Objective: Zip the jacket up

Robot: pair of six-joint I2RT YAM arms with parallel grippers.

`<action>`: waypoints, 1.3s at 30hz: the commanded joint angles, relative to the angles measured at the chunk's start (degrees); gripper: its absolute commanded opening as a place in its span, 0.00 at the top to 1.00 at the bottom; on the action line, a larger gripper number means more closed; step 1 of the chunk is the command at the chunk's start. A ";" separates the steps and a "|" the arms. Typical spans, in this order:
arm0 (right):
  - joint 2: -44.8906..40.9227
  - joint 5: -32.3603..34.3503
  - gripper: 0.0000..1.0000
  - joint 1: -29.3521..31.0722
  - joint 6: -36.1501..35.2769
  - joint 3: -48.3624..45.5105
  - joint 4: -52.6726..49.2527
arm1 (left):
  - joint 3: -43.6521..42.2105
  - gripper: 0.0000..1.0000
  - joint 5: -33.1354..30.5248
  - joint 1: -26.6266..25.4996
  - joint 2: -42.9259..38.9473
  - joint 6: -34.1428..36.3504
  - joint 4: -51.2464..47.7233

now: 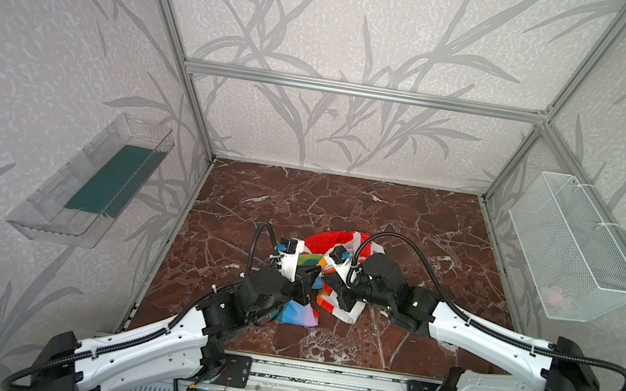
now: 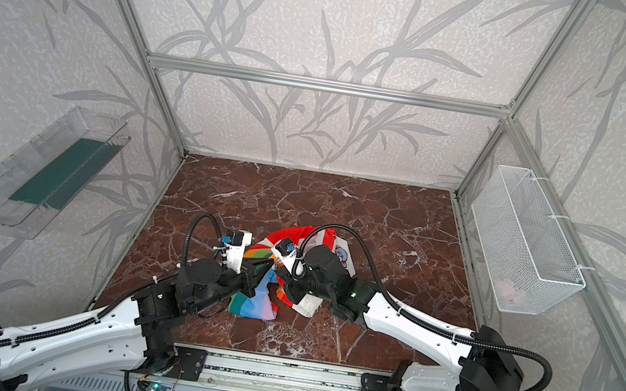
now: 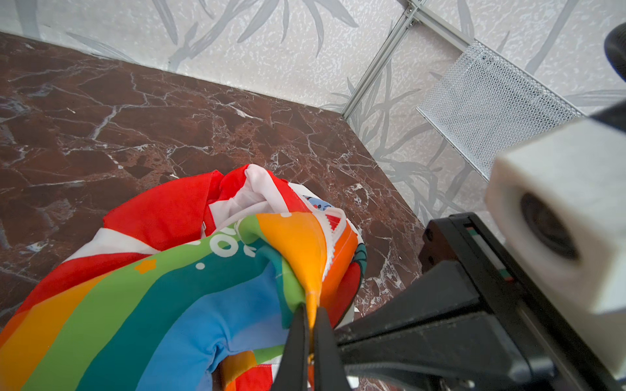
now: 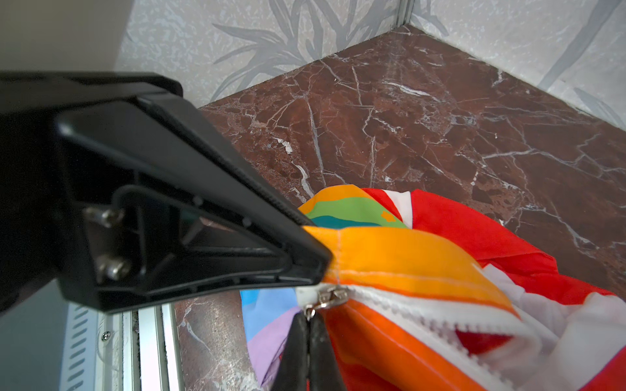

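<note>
Found the jacket (image 1: 299,315) (image 2: 252,307) crumpled on the brown marbled tabletop (image 1: 384,215), in the lower middle of both top views, between the two arms and nearer the front rail than the back wall. Noted red cloth at the far side of the heap and rainbow stripes at the near side, with a blue and lilac end spilling out below the left arm.

Saw the left claw (image 1: 317,271) (image 2: 271,267) closed near the centre of the heap. In the left wrist view, found that claw (image 3: 310,313) at the lower middle of the frame, pinching a raised orange edge of the jacket (image 3: 189,287) and pulling it into a taut peak.

Saw the right claw (image 1: 324,281) (image 2: 277,274) tip to tip with the left one, almost touching. In the right wrist view, found it (image 4: 308,320) at the bottom centre, clamped on the metal pull (image 4: 310,309) of the white zipper (image 4: 423,313). Noted the slider (image 4: 330,295) close to the hem, beside the left claw (image 4: 323,265) gripping the orange corner, and the teeth beyond it parted over red lining toward the lower right.
</note>
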 commanded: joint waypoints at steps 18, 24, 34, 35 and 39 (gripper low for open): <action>3.94 -5.80 1.00 -3.00 0.39 2.28 -2.71 | -5.73 1.00 1.70 -0.06 -3.16 -5.89 -4.52; 2.87 -1.43 1.00 -3.28 1.48 3.93 -7.24 | -5.32 1.00 0.67 0.10 -4.45 -5.90 -8.18; -0.32 7.32 1.00 -4.56 0.94 8.65 -14.24 | -1.65 1.00 1.66 0.20 -4.94 -3.00 -11.93; -0.47 8.23 1.00 -5.13 0.65 9.45 -15.11 | -0.34 1.00 0.91 0.37 -5.30 -1.80 -14.09; -1.40 9.33 1.00 -9.25 -0.90 12.92 -17.15 | 5.85 1.00 3.47 5.50 -5.60 3.02 -19.76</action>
